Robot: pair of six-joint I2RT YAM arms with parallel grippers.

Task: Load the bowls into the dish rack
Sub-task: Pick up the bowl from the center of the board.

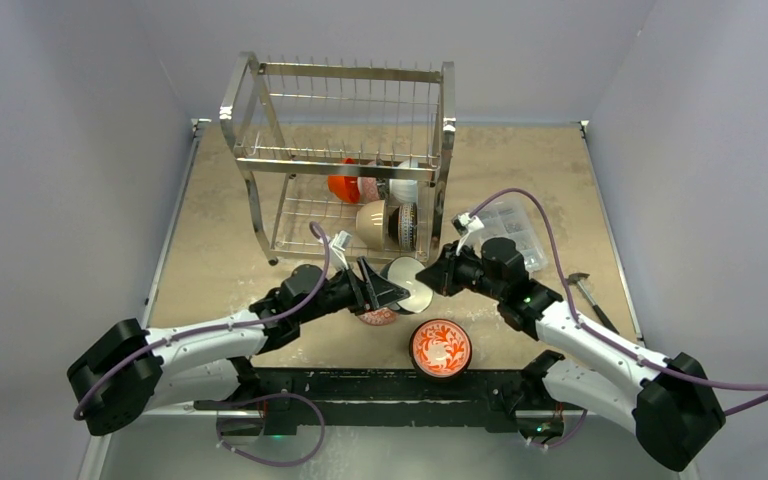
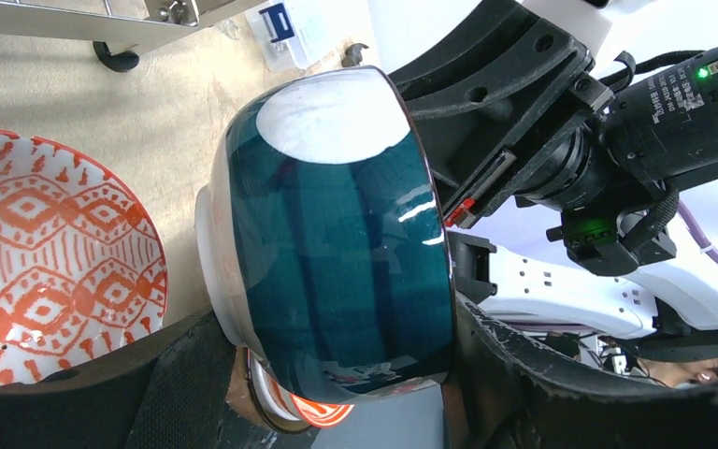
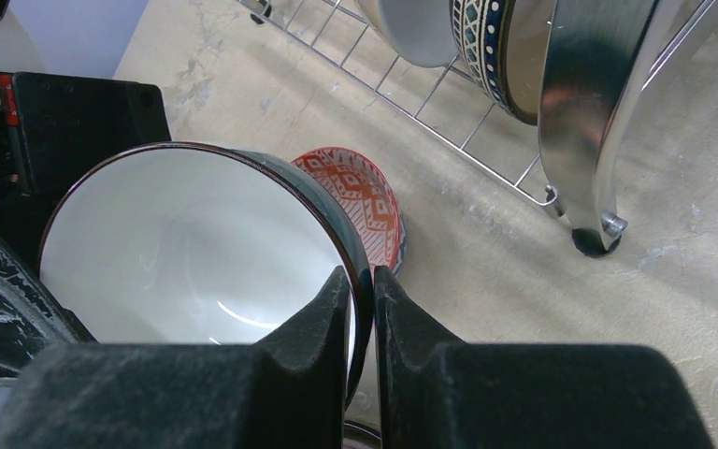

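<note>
**Teal bowl mid hand-over in front of the rack**

Step, as we read it: a regrasp between the two arms, ahead of loading.

- The right hand [image 3: 362, 281] is clamped on the rim of the teal bowl [image 2: 337, 234], one finger inside the white interior and one on the outer wall.
- The left hand [image 2: 337, 318] has its fingers set apart on either side of the bowl's body. We cannot tell whether they bear on it.
- The bowl sits at mid table, between the two hands and just in front of the dish rack [image 1: 345, 166]. It is just beside the orange diamond-pattern bowl [image 2: 47, 262]; we cannot tell whether the two touch.
- The floral bowl [image 1: 441, 346] sits upright near the arm bases and is not yet loaded.
- The tan bowl [image 1: 372, 222] and a patterned bowl [image 1: 405, 225] stand on edge in the rack.

Orientation: the teal bowl is tilted, with the mouth facing up and to the right. Its foot-to-mouth axis runs roughly from the left hand toward the right hand, foot toward the left hand and mouth toward the right wrist. It is widest across the rim.

Next move, our call: one hand needs a firm hold before the other lets go. Then we carry the bowl on edge to the rack wires left of the tan bowl, with the rim in line with the slots. A rim pinch alone looks slip-prone on the glaze.
</note>
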